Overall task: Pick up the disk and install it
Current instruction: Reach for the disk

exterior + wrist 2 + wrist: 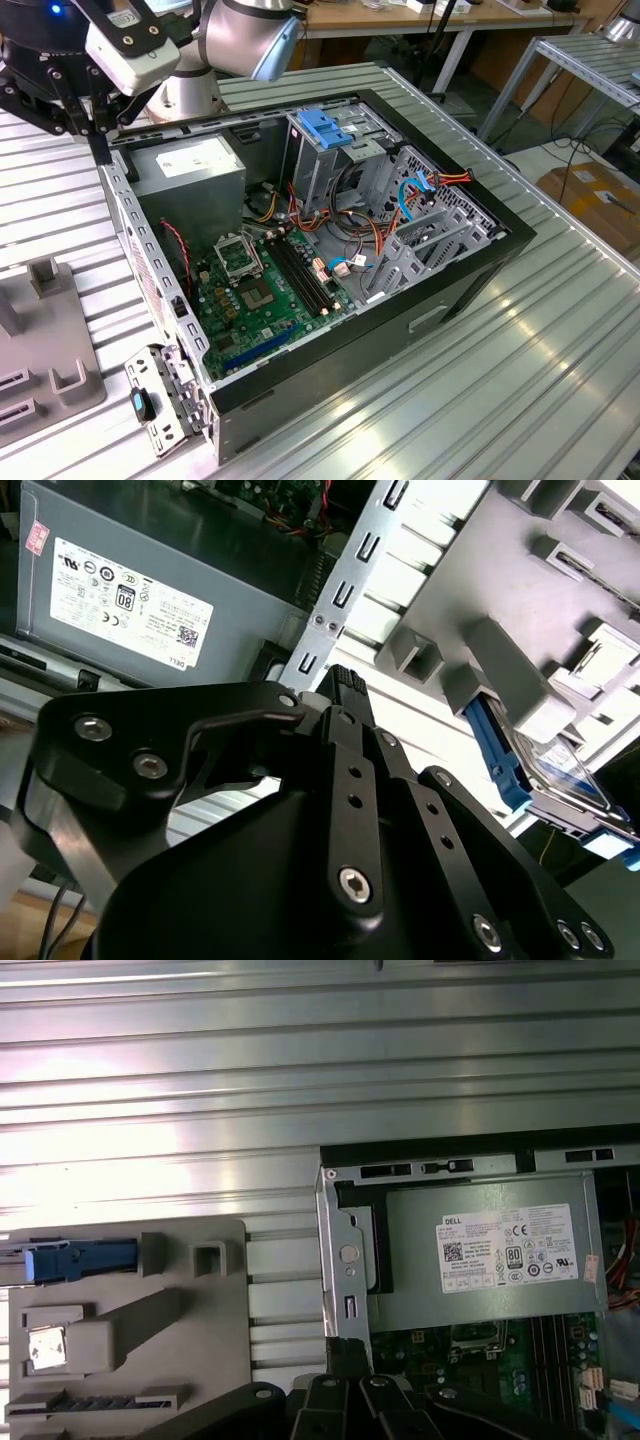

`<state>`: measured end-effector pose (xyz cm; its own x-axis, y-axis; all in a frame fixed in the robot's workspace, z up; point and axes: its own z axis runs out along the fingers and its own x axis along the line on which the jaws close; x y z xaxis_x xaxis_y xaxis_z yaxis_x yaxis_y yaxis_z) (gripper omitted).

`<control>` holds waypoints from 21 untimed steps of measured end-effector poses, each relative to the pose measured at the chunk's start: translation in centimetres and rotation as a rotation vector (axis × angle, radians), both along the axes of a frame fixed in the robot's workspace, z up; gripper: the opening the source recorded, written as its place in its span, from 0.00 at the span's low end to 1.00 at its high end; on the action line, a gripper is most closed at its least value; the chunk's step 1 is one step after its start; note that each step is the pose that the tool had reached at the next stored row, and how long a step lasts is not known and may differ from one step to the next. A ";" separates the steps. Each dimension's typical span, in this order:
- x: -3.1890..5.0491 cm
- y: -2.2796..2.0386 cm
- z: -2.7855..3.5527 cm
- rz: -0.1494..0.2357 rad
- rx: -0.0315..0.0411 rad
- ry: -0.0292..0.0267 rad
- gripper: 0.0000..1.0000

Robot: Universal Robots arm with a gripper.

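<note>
1. Exterior view – an open computer case (440, 305) lies on its side on a ribbed metal table (540, 390).
   - Inside it are a green motherboard (255, 290), a grey power-supply box (190, 165) and a metal cage with a blue handle (325, 128).
   - The gripper (98, 140) hangs above the case corner next to the power-supply box.
   - A grey fixture (45, 350) sits on the table, at the exterior view's left of the case.

2. Second wrist view – this angle brings the disk (565, 765) into sight.
   - It rests in the grey fixture (500, 670), with a blue rail (495, 755) along its near side.
   - It is well apart from the gripper (345, 680) and outside the case.
   - The fingers are pressed together with nothing between them.
   - Their tip sits over the case's slotted metal edge (335, 615), with the power-supply box (130, 600) just beyond.

3. First wrist view – looking down, the fixture (130, 1340) and the case lie side by side on the table (300, 1110).
   - A blue piece (80, 1260) sits in a slot at one corner of the fixture.
   - I cannot tell whether the thin silver edge beside it is the disk.
   - The gripper (345, 1360) shows bunched, narrow linkages at the case edge (345, 1260), close to the power-supply box (480, 1260).
</note>
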<state>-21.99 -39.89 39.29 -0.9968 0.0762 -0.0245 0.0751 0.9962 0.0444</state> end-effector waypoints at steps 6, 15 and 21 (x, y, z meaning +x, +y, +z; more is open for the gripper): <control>-0.06 0.00 0.00 0.000 0.0000 0.0001 0.11; -0.18 0.00 0.00 0.000 0.0000 0.0000 0.11; -1.79 0.00 0.00 0.000 -0.0001 0.0001 0.11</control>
